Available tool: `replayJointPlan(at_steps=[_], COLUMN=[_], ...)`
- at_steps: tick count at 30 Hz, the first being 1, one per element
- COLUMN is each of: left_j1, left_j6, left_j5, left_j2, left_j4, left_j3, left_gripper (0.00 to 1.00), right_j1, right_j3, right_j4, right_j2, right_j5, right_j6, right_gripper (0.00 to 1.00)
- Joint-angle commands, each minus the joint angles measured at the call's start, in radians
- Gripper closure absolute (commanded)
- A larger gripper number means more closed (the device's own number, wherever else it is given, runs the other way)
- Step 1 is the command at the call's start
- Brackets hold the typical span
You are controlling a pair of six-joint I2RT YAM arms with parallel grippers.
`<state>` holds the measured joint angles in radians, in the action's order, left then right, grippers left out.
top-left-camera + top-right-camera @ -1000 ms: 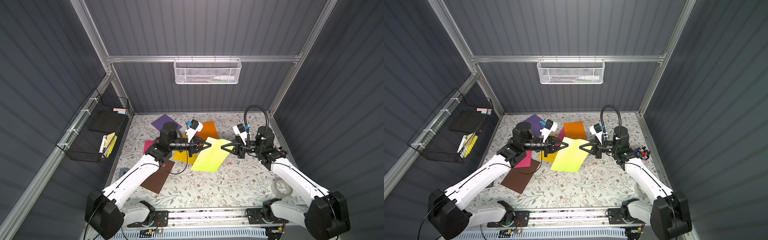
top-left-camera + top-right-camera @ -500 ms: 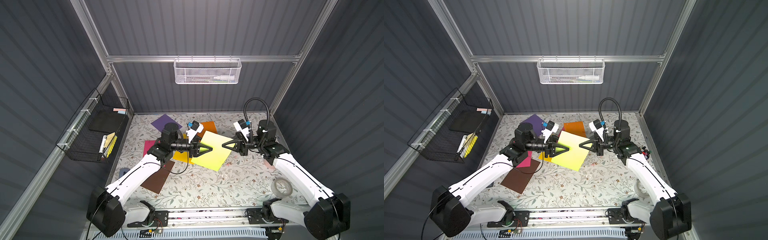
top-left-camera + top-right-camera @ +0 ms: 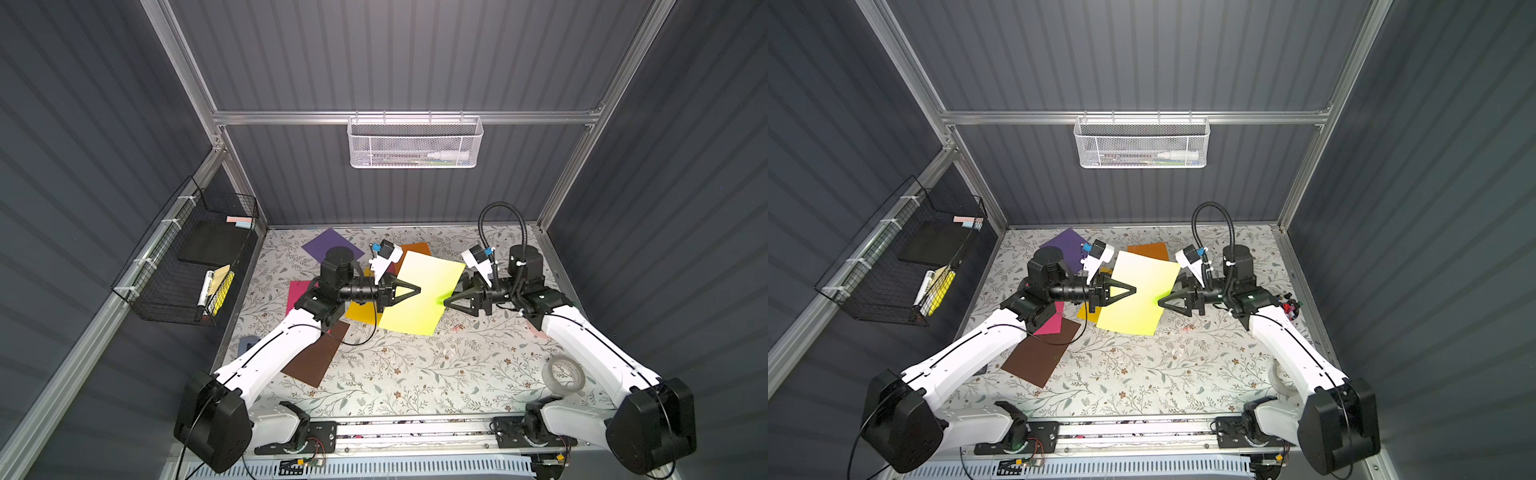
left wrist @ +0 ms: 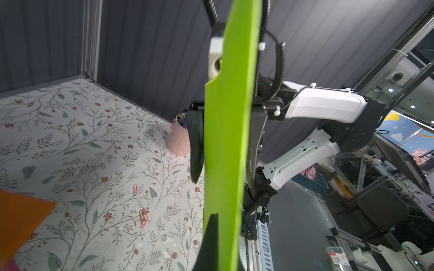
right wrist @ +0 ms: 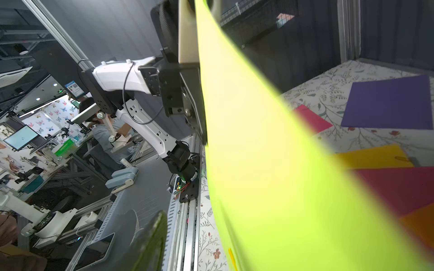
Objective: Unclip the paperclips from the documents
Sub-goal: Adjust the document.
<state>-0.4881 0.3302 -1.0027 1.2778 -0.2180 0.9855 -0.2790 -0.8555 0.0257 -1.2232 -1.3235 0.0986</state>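
Right now the left hand (image 3: 417,289) is clamped on the left edge of the lime sheet (image 3: 428,274), holding it up over the middle of the tabletop (image 3: 415,374). The right hand (image 3: 446,300) sits at the sheet's right edge, its fingers (image 4: 196,143) apart, one on either side of the paper. Loose pink paperclips (image 4: 143,218) lie on the tabletop close by. The purple sheet (image 3: 332,245) and brown sheet (image 3: 316,353) lie flat to the left.

Under me lies a cream table cover printed with leafy floral sprigs (image 3: 415,374). At twelve o'clock I see a white metal mesh basket (image 3: 414,143) hanging on the back wall. At nine o'clock a black wire basket (image 3: 166,286) holds pastel sticky notes (image 3: 240,221). A clear tape roll (image 3: 549,376) lies at four o'clock, and a small pink bucket (image 4: 179,138) stands at three.
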Motion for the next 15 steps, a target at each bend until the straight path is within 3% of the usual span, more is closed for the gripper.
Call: replayJointPlan(at_steps=[1, 10, 15], left_j1=[0.013, 0.018, 0.028], left_j6=[0.022, 0.029, 0.029], left_j5=[-0.017, -0.042, -0.026], left_j2=[-0.024, -0.011, -0.031], left_j4=[-0.053, -0.060, -0.049], left_j3=[0.029, 0.042, 0.037], left_gripper=[1.00, 1.00, 1.00], right_j1=[-0.014, -0.060, -0.061], right_j3=[0.063, 0.138, 0.145], right_j4=[0.146, 0.415, 0.440], right_j2=[0.002, -0.051, -0.062], right_j5=[0.019, 0.074, 0.061], right_j6=[0.105, 0.260, 0.279], right_gripper=[0.40, 0.43, 0.61])
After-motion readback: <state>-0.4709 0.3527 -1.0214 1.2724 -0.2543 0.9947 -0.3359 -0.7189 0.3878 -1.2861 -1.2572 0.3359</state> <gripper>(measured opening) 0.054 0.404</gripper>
